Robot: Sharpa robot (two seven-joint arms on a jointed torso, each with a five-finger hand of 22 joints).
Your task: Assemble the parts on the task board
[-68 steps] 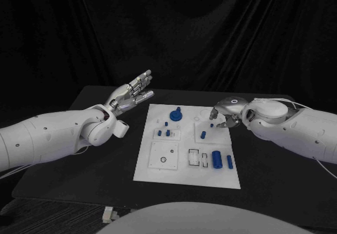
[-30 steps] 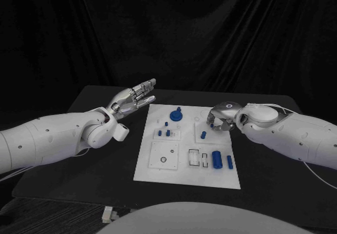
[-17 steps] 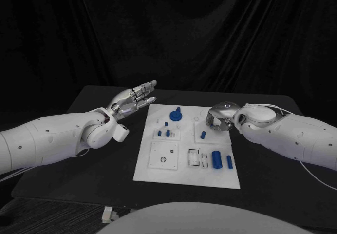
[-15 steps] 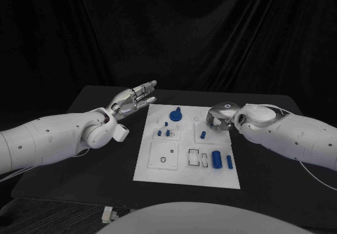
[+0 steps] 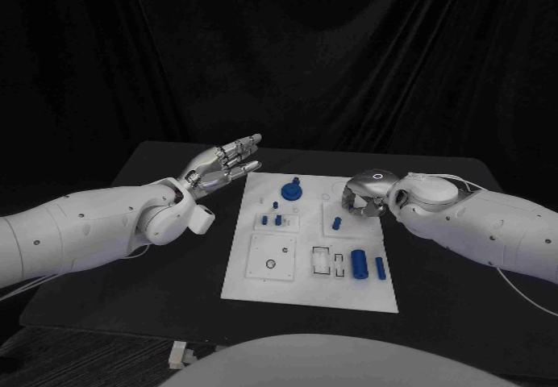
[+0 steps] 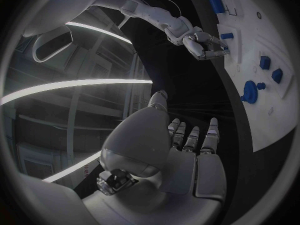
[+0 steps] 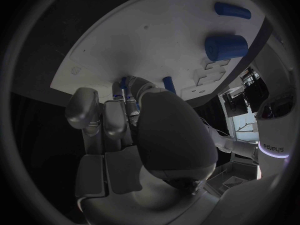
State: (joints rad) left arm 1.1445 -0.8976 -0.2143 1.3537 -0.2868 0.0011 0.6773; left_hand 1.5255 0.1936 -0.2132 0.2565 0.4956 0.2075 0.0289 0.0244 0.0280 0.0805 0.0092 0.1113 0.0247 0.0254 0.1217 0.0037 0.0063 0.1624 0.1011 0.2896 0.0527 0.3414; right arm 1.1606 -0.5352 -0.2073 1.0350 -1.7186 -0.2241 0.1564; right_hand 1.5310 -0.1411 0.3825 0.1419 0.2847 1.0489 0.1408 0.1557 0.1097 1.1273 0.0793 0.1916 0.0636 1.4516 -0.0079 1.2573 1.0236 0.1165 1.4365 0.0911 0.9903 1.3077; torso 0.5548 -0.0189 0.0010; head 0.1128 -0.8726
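I saw the right hand curled over a peg, grip unclear; left hand spread, holding nothing.

Two bulky white arms, dark screws, each robot hand silver, many-fingered.

Blue parts on white task board

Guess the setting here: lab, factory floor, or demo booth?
Likely a robotics lab test bench, though I can't be sure: black table with dark drapes behind, a white task board carrying small blue parts, and strip ceiling lights in the left wrist view.
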